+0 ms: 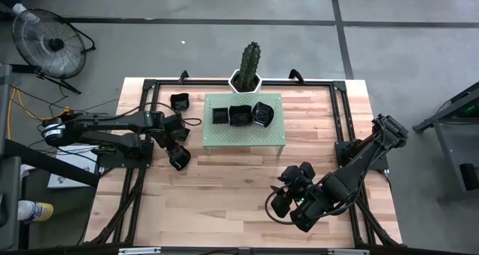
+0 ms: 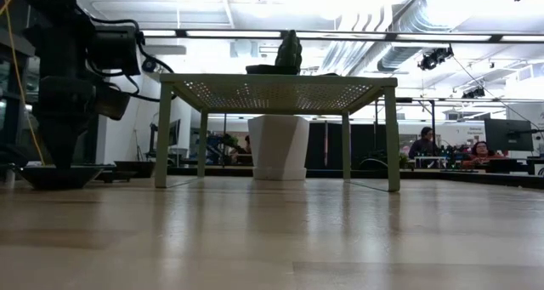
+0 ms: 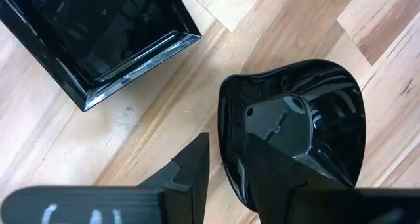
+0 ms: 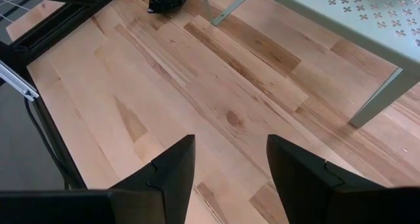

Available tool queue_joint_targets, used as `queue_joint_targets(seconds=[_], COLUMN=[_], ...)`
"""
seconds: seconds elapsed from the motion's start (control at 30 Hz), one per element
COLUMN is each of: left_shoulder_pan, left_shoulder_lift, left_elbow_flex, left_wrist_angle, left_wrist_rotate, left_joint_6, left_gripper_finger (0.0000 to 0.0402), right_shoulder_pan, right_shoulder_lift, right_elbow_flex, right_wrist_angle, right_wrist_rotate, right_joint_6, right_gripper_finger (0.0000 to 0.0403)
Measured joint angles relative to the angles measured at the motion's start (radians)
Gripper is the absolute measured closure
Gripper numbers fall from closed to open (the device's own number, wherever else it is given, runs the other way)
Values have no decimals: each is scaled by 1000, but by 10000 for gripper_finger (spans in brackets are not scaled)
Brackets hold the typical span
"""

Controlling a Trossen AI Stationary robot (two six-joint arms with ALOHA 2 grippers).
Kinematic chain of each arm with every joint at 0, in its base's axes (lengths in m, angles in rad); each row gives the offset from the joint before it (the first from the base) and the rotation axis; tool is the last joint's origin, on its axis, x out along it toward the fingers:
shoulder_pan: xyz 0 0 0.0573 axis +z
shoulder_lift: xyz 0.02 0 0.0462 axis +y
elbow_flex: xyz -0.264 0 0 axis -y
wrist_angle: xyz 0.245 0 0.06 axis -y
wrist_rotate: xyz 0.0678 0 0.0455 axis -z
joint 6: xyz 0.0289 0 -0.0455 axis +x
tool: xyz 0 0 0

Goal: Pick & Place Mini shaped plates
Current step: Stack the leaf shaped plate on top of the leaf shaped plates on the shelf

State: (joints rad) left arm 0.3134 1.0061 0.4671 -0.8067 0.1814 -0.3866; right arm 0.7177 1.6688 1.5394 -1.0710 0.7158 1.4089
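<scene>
A wavy-edged black mini plate (image 3: 298,115) lies on the wooden table left of the pale green stand (image 1: 244,135); my left gripper (image 1: 177,155) points steeply down at it and is part open around its rim. A square plate (image 3: 98,37) lies close beside it. Another plate (image 1: 179,102) lies near the table's far left. Three plates (image 1: 240,115) sit in a row on the stand's top. My right gripper (image 4: 230,165) hangs open over bare wood at the near right, holding nothing. My left gripper has the wavy plate's rim (image 3: 226,152) between its two fingers, one finger (image 3: 282,175) inside the bowl and the other (image 3: 190,168) outside. The fingers come from above, pointing steeply down. The plate's base (image 2: 59,178) rests flat on the table.
A cactus in a white pot (image 1: 249,64) stands behind the stand at the far edge. A black frame (image 1: 340,113) runs along the table's sides. Open wood (image 1: 224,195) lies between the stand and the near edge.
</scene>
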Motion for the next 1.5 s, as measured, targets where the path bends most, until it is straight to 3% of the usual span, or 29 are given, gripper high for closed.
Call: queue_joint_targets(seconds=[0.7,1.03,1.5], left_shoulder_pan=[0,0,0], left_shoulder_lift=[-1,-1,-55], left_elbow_flex=[-39,-40,-5], left_wrist_angle=[32,30,17], left_wrist_rotate=[17,46,96], left_joint_6=[-10,16,66], left_gripper_finger=[309,395,400], right_shoulder_pan=[0,0,0], right_shoulder_lift=[0,0,0], right_elbow_flex=[0,0,0], right_wrist_angle=[-1,-2,-9], right_wrist_rotate=[8,9,9], right_joint_6=[-2,-4,-22], right_gripper_finger=[219,219,219])
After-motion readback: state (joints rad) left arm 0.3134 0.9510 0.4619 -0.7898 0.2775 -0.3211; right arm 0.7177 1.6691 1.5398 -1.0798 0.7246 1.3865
